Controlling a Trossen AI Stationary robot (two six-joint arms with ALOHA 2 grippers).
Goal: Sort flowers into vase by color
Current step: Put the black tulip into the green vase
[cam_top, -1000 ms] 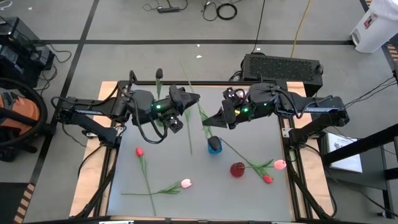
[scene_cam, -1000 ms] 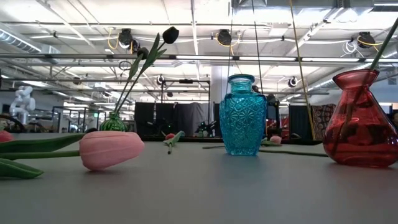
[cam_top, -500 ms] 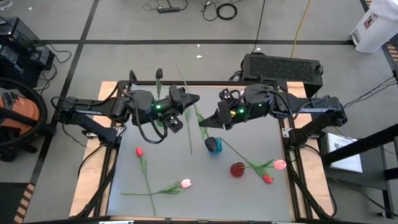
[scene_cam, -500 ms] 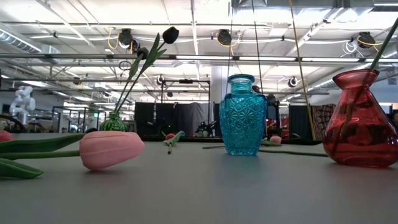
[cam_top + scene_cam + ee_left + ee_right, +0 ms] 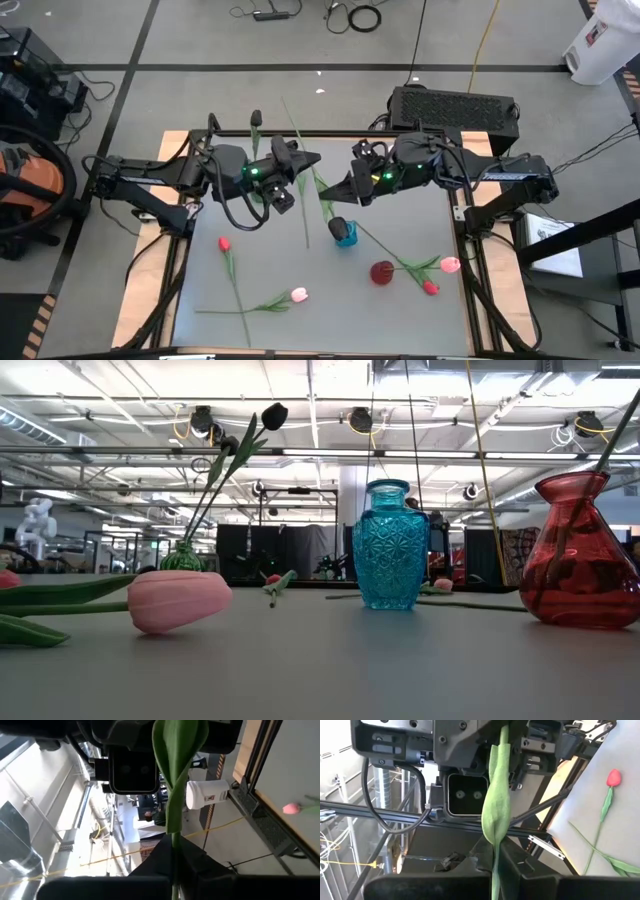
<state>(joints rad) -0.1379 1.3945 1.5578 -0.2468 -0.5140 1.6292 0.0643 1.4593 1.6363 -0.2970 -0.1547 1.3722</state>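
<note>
While both arms meet above the table's far half, the left gripper (image 5: 312,160) and the right gripper (image 5: 333,192) each pinch one long green tulip stem (image 5: 302,142) between them, above the blue vase (image 5: 344,233); the red vase (image 5: 382,272) stands nearer, pink tulips (image 5: 298,295) lying around.

Bright, even light falls from ceiling strips above the blue vase (image 5: 391,545); glare washes the ceiling, shadows stay faint beneath it, and the nearby pink tulip (image 5: 178,600) looks soft.
</note>
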